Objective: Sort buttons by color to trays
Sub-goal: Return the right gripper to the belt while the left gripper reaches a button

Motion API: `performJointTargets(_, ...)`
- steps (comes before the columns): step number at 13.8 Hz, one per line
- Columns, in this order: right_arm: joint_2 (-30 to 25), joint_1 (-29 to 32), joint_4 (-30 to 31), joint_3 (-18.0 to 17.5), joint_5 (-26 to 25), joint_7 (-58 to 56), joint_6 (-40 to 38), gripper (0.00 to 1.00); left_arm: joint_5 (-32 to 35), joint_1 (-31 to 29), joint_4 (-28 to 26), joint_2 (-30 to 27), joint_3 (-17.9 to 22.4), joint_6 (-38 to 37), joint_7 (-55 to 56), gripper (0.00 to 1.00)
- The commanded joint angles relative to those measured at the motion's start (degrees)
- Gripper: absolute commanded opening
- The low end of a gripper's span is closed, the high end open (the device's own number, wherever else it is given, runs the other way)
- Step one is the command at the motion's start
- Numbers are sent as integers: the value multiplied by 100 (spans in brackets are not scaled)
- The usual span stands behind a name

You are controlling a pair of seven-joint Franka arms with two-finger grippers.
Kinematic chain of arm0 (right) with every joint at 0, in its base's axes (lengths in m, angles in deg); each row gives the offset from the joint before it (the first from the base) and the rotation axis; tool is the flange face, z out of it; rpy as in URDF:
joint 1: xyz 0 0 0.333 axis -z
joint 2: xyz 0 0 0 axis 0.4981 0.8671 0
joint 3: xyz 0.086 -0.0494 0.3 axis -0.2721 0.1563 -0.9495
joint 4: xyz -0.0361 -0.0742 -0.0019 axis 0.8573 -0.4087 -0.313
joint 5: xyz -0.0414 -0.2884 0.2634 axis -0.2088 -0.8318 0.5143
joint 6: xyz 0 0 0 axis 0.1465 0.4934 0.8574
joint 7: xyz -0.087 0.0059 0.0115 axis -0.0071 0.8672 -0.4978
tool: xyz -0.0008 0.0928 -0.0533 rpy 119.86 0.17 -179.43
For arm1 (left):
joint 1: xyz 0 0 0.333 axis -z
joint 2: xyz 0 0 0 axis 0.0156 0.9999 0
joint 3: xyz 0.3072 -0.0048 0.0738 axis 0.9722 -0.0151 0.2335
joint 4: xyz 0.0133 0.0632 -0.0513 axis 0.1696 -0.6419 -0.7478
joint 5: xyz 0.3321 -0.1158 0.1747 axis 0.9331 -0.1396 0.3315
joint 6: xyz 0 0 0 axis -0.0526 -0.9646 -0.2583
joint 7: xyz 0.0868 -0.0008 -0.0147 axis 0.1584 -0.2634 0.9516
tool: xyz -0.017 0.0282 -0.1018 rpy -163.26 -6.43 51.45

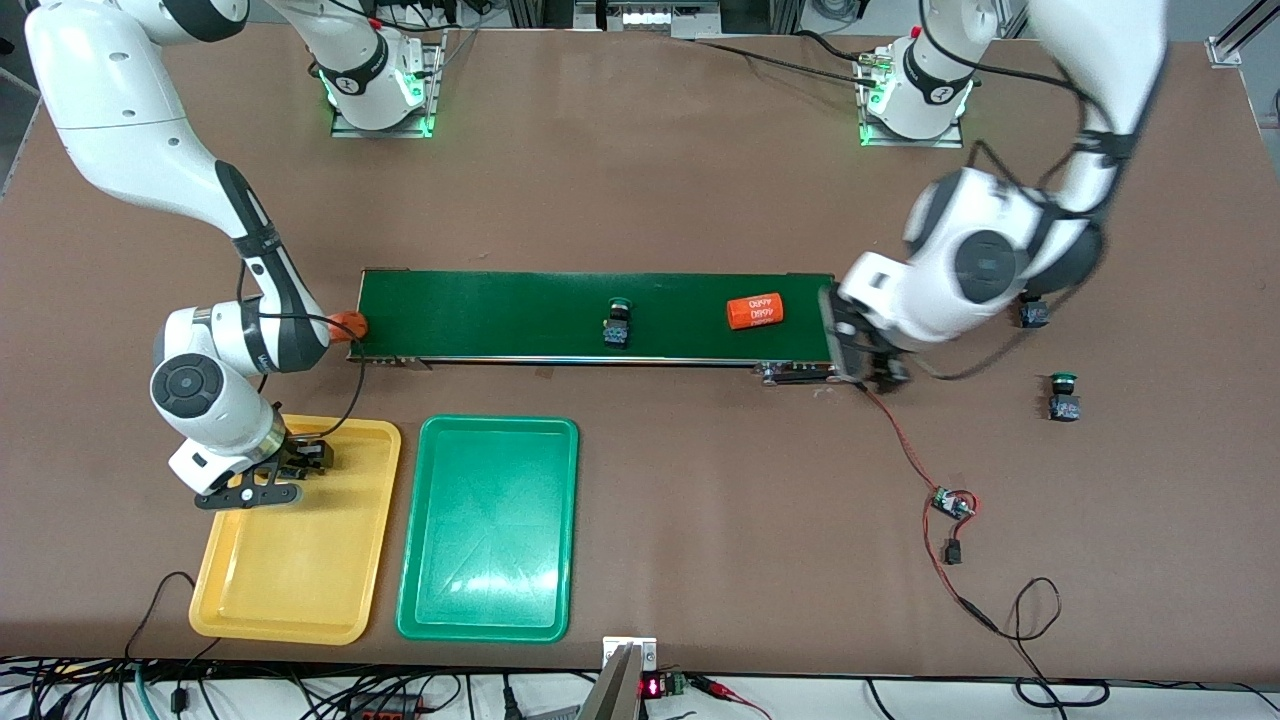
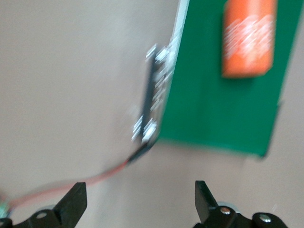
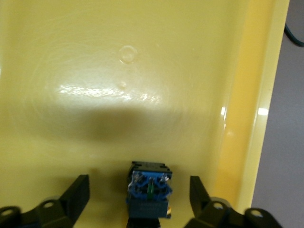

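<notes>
A button (image 3: pixel 149 190) lies in the yellow tray (image 1: pixel 300 590), between the spread, empty fingers of the right gripper (image 1: pixel 290 462); this drop looks done. The left gripper (image 1: pixel 868 368), fingers apart, hangs over the belt (image 1: pixel 500 315) end; next, I judge, fetch a button on the table to the right of that belt

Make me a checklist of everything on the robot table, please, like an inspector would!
Surface: brown table with a dark green belt across the middle.
Job's things: yellow tray and green tray side by side; one button in the yellow tray, a green button on the belt, another green button on the table.
Clutter: orange cylinder on the belt; small circuit board.
Grippers: right gripper open around the yellow tray's button; left gripper open over the belt's end.
Cables: red wire from the belt to the board.
Surroundings: wires along the table edge.
</notes>
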Motion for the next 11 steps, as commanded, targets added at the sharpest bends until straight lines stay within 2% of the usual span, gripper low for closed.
performJointTargets(1,-479,-38,54,-411,560,247,-795,100,111,13,-21,50,651,-45,-273,100)
performJointTargets(3,-777,-152,98,-588,1175,546,-1358,100,111,-4,-31,77,1276,-44,-231,100)
performJointTargets(5,-1015,-275,142,-781,1772,748,-1745,100,59,-91,-31,51,1681,-44,75,100)
performJointTargets(6,-1112,-302,220,-1026,2037,975,-1843,100,33,-170,-48,59,1805,-44,460,100)
performJointTargets(9,-1297,-521,501,-1510,2039,2055,-1800,100,-265,-504,-363,94,2042,-44,1787,100)
performJointTargets(11,-1420,-671,747,-1669,2013,2418,-1634,100,-852,-584,-767,86,2279,-18,2744,100)
